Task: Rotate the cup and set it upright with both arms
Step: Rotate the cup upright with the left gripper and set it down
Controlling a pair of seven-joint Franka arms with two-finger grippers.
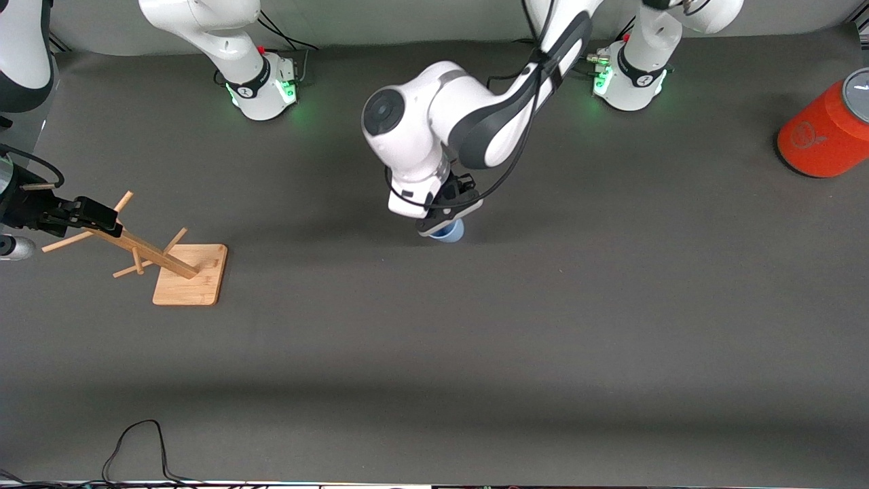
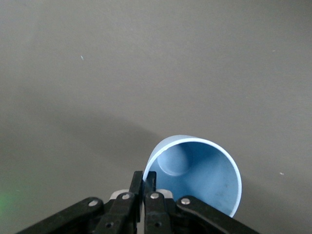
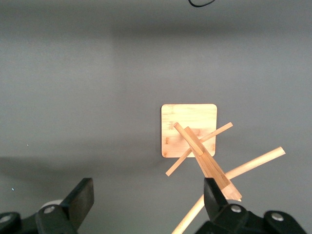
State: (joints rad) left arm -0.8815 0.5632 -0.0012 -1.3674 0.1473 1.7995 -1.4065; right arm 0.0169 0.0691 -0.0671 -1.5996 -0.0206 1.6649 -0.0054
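Your left claw [image 1: 445, 219] is down at the middle of the bench [image 1: 475, 339], and it has the cup [image 1: 450, 232] in its grip. From the front camera only a sliver of pale blue peeks out under the black fingers, with the left arm [image 1: 475, 115] bent over it from its base at the top of the view. Look through the left wrist view and you get the detail: the fingers [image 2: 142, 183] are pinched close together on the cup's [image 2: 197, 178] rim, one on each face of the wall. The cup is tipped, its open mouth turned toward that camera so you see straight down to the round inside bottom. Whether its lower edge touches the cloth, you cannot tell from here.

Your right claw [image 1: 81, 214] sits at the right arm's end of the bench, over the wooden peg stand [image 1: 170, 261]. In the right wrist view its fingers [image 3: 83, 197] are spread wide with nothing between them, and the stand [image 3: 195, 136] shows below: a square base, a central post, thin pegs angling off it. One finger sits close beside the top of the post, though contact is not clear.

An orange cylinder [image 1: 825, 132] with a grey top stands upright at the left arm's end of the bench, well apart from the cup.
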